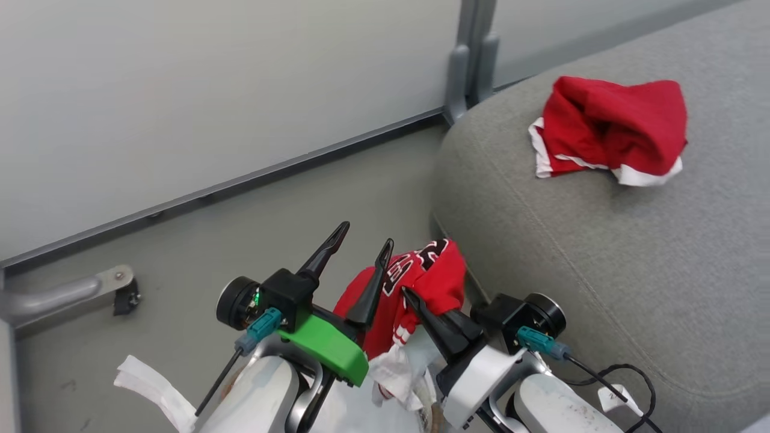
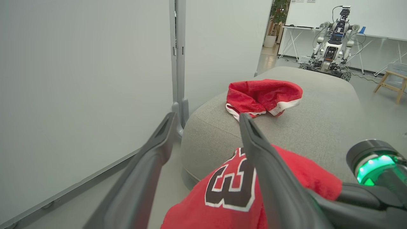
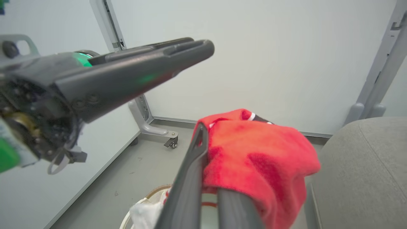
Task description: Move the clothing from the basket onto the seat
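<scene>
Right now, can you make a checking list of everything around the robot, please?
Surface: large grey fabric sofa seat, rounded edges; grey floor beside it.
Job's things: crumpled red garment with white trim lying on seat; red numbered garment held up over brown-rimmed basket with white liner.
Clutter: white fabric strip at basket's side.
Tools: left tool open, holding nothing; right tool shut on numbered garment.
Cables: black cable looping by right wrist.
Surroundings: pale wall panels, grey post; another robot and wooden chair far off.
</scene>
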`<state>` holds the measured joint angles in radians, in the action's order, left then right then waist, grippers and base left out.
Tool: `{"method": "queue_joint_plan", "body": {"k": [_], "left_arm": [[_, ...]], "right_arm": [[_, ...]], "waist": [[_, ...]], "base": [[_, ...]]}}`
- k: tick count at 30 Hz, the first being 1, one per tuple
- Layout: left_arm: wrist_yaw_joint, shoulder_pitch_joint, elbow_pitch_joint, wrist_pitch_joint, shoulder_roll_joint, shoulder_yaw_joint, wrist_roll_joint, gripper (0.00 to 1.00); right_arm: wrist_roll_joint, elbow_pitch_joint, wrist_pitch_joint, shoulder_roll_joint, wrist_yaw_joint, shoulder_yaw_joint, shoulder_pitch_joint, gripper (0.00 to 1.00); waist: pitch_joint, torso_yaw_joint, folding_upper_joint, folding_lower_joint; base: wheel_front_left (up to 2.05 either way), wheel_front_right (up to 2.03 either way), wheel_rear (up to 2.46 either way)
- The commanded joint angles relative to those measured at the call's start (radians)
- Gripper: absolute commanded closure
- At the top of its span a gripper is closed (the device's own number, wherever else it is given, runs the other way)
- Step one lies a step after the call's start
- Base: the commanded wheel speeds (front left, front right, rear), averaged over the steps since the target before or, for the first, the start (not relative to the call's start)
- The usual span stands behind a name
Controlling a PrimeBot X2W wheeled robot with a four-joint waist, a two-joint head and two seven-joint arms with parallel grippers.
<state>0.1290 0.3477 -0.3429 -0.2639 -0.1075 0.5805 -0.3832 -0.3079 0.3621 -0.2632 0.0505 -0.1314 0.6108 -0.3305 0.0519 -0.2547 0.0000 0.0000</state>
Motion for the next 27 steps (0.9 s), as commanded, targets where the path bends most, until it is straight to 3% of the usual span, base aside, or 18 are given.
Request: {"method": "queue_joint_plan", "body": {"k": [1, 7, 12, 21, 27], "left_arm": [[0.003, -0.014, 0.003, -0.001, -0.009, -0.008, 0.005, 0.0], [0.003, -0.014, 0.01, -0.001, -0.017, -0.018, 0.014, 0.0], [0.003, 0.0, 0.01, -0.001, -0.033, -0.009, 0.021, 0.0], [0.003, 0.058, 0.019, -0.001, -0.075, 0.036, 0.017, 0.0], [0.003, 0.112, 0.032, -0.001, -0.112, 0.068, 0.013, 0.0]], "right_arm": [[0.011, -0.01, -0.002, 0.002, 0.001, -0.004, 0.007, 1.0], [0.039, -0.042, -0.002, 0.002, 0.001, -0.057, -0.048, 1.0], [0.079, -0.077, -0.002, 0.031, 0.001, -0.148, -0.17, 1.0], [0.163, -0.084, -0.002, 0.201, 0.001, -0.297, -0.489, 1.0], [0.246, -0.004, -0.002, 0.318, 0.001, -0.434, -0.66, 1.0]], "waist": [[0.046, -0.166, 0.0, 0.0], [0.079, -0.251, 0.0, 0.0], [0.125, -0.279, 0.0, 0.0], [0.245, -0.23, 0.0, 0.0], [0.341, -0.169, 0.0, 0.0]], "base": [[0.0, 0.0, 0.0], [0.0, 0.0, 0.0], [0.0, 0.0, 0.0], [0.0, 0.0, 0.0], [0.0, 0.0, 0.0]]}}
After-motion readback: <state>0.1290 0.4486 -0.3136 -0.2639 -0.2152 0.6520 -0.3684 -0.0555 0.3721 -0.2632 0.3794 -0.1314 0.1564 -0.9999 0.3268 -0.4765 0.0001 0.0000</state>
